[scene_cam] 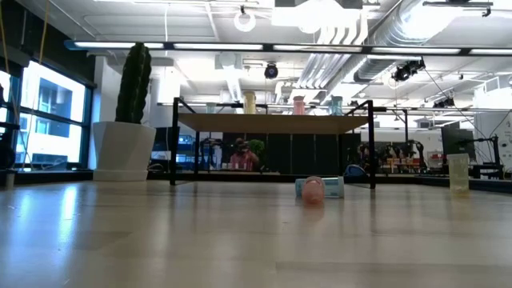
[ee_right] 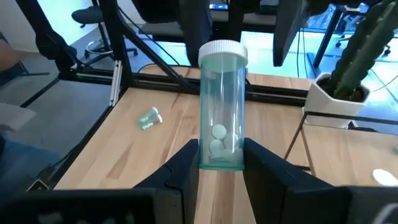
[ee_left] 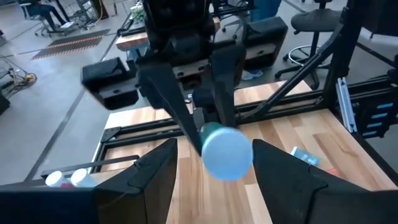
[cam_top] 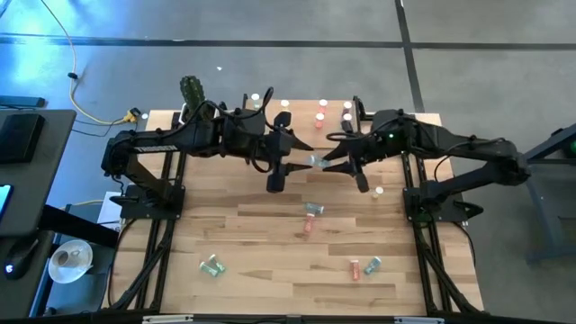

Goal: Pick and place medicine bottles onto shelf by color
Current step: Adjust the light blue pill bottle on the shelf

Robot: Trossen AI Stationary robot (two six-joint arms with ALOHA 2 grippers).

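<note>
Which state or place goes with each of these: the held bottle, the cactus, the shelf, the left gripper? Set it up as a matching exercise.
Things:
1. pale green medicine bottle
2. cactus
3. shelf
4. left gripper

States or places:
A. open, fingers on either side of that bottle's end
B. far left corner of the table
C. clamped in the right gripper
D. upright bottles standing on top

Pairs: 1-C, 2-B, 3-D, 4-A

My right gripper (cam_top: 337,160) and left gripper (cam_top: 286,160) face each other above table (cam_top: 261,270) centre, a bottle (cam_top: 318,161) between them. Behind them, more bottles (cam_top: 320,114) stand on the shelf (scene_cam: 272,122); others (cam_top: 311,212) lie on the table in front.
</note>
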